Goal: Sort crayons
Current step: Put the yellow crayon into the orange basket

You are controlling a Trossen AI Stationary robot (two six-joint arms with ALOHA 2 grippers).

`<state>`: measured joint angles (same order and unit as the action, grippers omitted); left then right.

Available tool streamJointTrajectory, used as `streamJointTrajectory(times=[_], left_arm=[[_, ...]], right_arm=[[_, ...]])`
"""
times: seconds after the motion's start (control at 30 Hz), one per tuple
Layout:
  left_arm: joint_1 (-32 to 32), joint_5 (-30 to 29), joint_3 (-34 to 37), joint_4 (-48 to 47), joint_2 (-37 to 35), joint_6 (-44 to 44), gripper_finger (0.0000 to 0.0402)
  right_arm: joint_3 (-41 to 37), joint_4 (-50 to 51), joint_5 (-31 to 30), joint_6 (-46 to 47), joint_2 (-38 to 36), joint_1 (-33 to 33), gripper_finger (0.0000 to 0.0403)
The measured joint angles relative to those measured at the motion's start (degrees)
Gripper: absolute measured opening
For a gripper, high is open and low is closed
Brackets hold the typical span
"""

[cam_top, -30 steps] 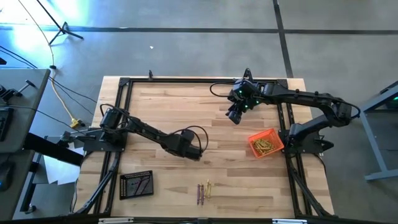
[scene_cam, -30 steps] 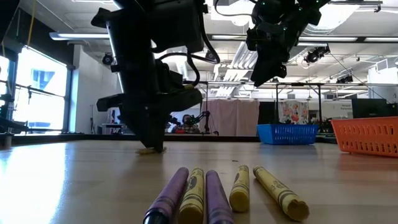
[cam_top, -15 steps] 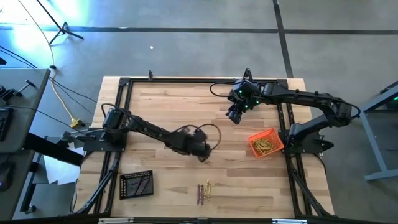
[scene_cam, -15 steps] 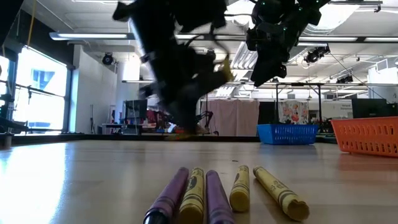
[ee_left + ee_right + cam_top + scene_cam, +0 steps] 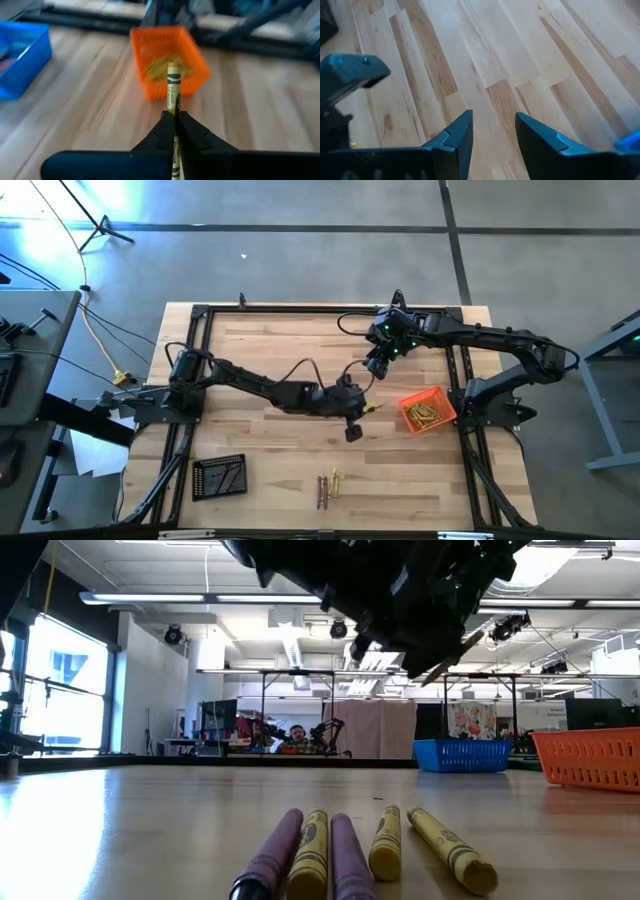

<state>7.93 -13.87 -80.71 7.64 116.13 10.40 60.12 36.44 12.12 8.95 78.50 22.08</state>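
High view: the left hand (image 5: 360, 412) hangs mid-counter, near the orange basket (image 5: 428, 410). Left wrist view: it is clamped on a yellow crayon (image 5: 173, 92); next, carry it over the basket and release. Right wrist view: the right hand (image 5: 492, 131) waits, fingers apart.

Two black jointed arms (image 5: 260, 385) trail looping black cables; green lights, apparently LEDs, glow near the right arm's (image 5: 480, 335) wrist.
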Motion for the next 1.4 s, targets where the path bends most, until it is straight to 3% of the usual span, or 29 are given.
streamJointTrajectory(times=[0.23,0.43,0.6,0.97,1.4], left_arm=[[-3.2,8.6,-0.1,15.8,4.2,-0.2,0.0001],[-4.5,9.4,-1.6,25.5,10.0,-0.6,0.0002],[-5.4,12.1,-7.9,26.2,15.3,-2.8,0.0007],[-5.7,12.3,-21.5,26.0,25.0,-6.2,0.001],[-5.7,12.2,-27.6,25.5,28.8,-9.1,0.001]], right_arm=[[0.0,-0.4,0.0,0.0,0.0,0.0,0.0133],[0.0,-0.7,0.0,0.0,0.0,0.0,0.0133],[0.0,-0.8,0.1,-0.2,0.0,0.0,0.0133],[0.0,-1.0,-0.2,0.1,0.1,0.0,0.0133],[0.0,-1.1,0.1,0.0,0.0,0.0,0.0133]])
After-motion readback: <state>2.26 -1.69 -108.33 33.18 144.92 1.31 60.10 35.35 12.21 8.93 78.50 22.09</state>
